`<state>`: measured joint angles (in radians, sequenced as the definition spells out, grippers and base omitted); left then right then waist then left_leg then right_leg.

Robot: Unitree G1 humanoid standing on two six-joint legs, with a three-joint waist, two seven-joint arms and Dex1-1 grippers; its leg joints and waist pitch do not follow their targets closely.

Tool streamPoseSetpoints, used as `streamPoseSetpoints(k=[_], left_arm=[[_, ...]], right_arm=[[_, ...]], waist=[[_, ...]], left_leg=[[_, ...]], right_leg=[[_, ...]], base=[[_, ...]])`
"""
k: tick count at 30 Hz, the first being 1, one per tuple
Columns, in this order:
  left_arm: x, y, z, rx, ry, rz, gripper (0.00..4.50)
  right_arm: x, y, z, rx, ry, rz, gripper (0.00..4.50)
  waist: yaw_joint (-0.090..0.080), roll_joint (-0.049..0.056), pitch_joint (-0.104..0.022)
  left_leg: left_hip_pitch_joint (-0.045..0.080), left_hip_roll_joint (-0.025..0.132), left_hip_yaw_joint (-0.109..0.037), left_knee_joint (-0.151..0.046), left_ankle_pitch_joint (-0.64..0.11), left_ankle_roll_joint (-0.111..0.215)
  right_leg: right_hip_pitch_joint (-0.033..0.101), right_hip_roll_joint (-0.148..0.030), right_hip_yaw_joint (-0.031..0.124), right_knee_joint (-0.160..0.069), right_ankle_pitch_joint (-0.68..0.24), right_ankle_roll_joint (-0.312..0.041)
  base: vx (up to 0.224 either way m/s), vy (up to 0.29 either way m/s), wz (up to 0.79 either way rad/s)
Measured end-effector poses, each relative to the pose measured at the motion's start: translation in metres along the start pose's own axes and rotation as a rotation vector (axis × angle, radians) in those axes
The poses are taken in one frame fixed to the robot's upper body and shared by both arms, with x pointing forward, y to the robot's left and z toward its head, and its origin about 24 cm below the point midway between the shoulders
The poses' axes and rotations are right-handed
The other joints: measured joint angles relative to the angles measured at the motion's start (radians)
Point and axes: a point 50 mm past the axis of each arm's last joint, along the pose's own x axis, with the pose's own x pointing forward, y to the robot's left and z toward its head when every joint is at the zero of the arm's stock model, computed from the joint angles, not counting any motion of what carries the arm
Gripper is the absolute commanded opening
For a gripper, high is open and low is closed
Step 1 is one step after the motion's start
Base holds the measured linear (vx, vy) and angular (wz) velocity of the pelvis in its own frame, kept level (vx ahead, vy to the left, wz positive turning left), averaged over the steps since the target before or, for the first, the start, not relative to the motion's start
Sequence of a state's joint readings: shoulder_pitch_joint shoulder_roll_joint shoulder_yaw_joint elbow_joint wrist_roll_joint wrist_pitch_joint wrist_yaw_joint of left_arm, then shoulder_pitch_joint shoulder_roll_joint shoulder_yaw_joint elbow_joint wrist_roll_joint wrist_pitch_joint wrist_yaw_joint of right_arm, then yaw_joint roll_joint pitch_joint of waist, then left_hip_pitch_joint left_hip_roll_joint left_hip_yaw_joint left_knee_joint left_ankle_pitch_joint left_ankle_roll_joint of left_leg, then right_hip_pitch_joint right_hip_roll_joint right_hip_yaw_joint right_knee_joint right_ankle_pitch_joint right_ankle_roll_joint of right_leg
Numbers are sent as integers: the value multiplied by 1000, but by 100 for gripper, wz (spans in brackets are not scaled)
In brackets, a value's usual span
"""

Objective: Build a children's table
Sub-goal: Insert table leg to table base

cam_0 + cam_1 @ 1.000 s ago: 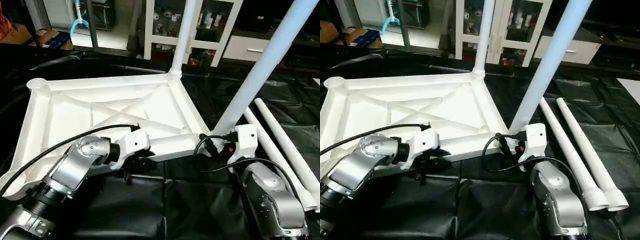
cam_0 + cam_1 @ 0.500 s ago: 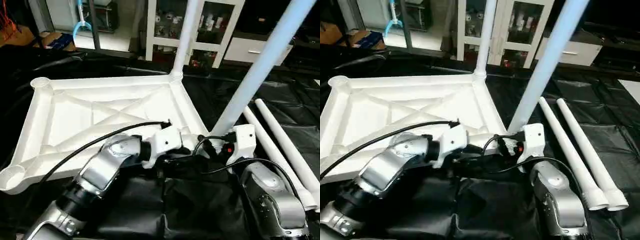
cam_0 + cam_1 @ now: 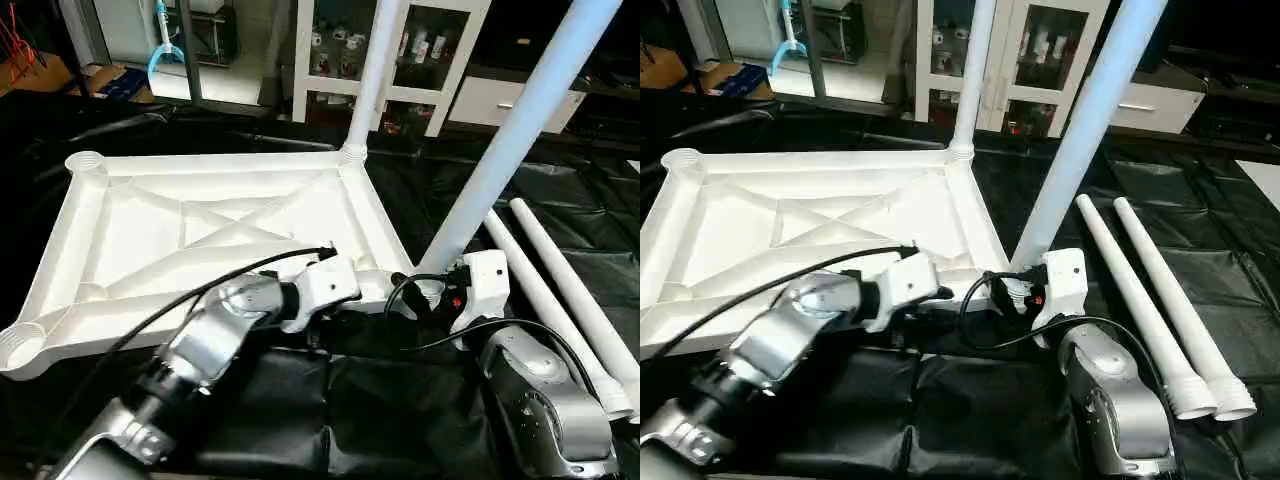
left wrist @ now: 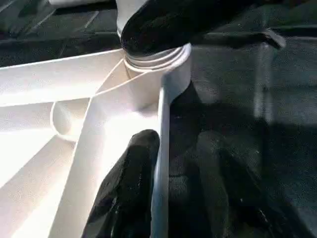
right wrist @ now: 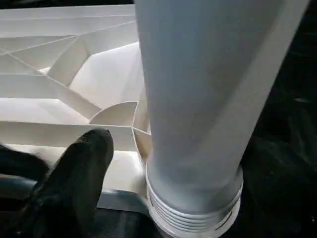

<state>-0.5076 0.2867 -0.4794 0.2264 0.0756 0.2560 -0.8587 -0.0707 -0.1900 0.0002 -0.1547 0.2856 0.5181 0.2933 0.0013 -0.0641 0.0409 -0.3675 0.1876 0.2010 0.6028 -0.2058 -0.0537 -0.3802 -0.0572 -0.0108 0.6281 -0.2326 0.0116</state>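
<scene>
The children's table's white tabletop lies upside down, its X ribs facing up. One leg stands in the far right socket, and another leg rises tilted from the near right socket. My left gripper is open astride the near rim, close to that socket; one finger rests inside against the rim wall and the other stands outside it. My right gripper is open at the near right leg's base; one finger stands apart from the leg, and the other is hidden.
Two loose legs lie side by side on the black cover to the right. Open sockets sit at the far left corner and the near left corner. White shelving stands behind.
My left arm has slid to the right along the tabletop's near rim, up to the near right socket. The right arm and the near right leg have shifted slightly to the left.
</scene>
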Motion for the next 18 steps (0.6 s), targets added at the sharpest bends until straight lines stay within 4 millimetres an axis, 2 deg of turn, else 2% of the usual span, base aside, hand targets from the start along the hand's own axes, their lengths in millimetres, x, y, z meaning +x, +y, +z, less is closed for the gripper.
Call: streamPoseSetpoints(k=[10, 18], left_arm=[[1, 4, -11, 5, 35, 4, 152], [-7, 11, -18, 17, 52, 25, 152]], right_arm=[[-2, 14, -1, 32, 3, 93, 417], [-2, 13, -1, 31, 3, 91, 417]], waist=[[2, 0, 0], [1, 0, 0]], left_leg=[[0, 0, 0, 0, 0, 0], [0, 0, 0, 1, 0, 0]], right_leg=[[0, 0, 0, 1, 0, 0], [0, 0, 0, 1, 0, 0]], base=[[0, 0, 0], [0, 0, 0]])
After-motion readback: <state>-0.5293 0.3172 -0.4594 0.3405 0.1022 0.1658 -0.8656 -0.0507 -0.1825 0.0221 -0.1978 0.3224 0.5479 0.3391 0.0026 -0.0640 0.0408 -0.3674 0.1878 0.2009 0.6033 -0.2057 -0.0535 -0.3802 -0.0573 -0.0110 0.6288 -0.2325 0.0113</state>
